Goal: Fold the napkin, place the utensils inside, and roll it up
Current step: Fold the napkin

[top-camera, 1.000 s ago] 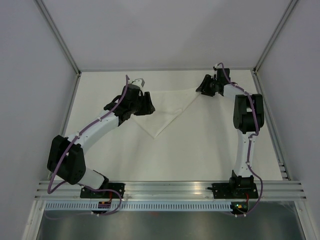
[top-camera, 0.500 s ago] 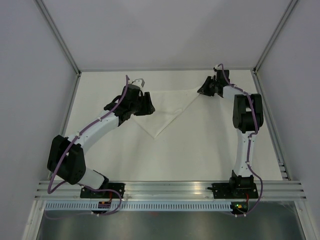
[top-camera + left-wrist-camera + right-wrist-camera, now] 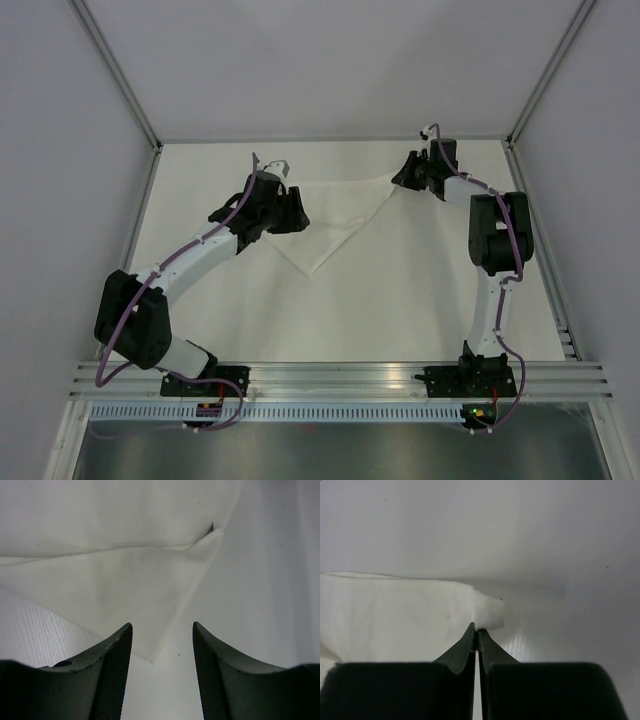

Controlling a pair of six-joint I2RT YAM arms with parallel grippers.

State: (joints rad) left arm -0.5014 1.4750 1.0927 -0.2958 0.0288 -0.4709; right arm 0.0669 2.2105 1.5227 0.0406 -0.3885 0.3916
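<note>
The white napkin (image 3: 335, 215) lies folded into a triangle at the back of the table, its point toward the arms. My left gripper (image 3: 288, 212) hovers open over the napkin's left corner. In the left wrist view the napkin's near point sits between the spread fingers (image 3: 162, 626), untouched. My right gripper (image 3: 405, 178) is at the napkin's right corner. In the right wrist view its tips (image 3: 476, 626) are pressed together on the near edge of that corner (image 3: 487, 614). The utensils are out of view.
The white table (image 3: 400, 300) is boxed in by white walls with metal corner posts (image 3: 120, 75) at the back left and right. An aluminium rail (image 3: 340, 378) carrying both arm bases runs along the near edge.
The right gripper's jaws have closed on the napkin's right corner, and its wrist has shifted slightly to the left. The left arm and its open gripper have stayed put.
</note>
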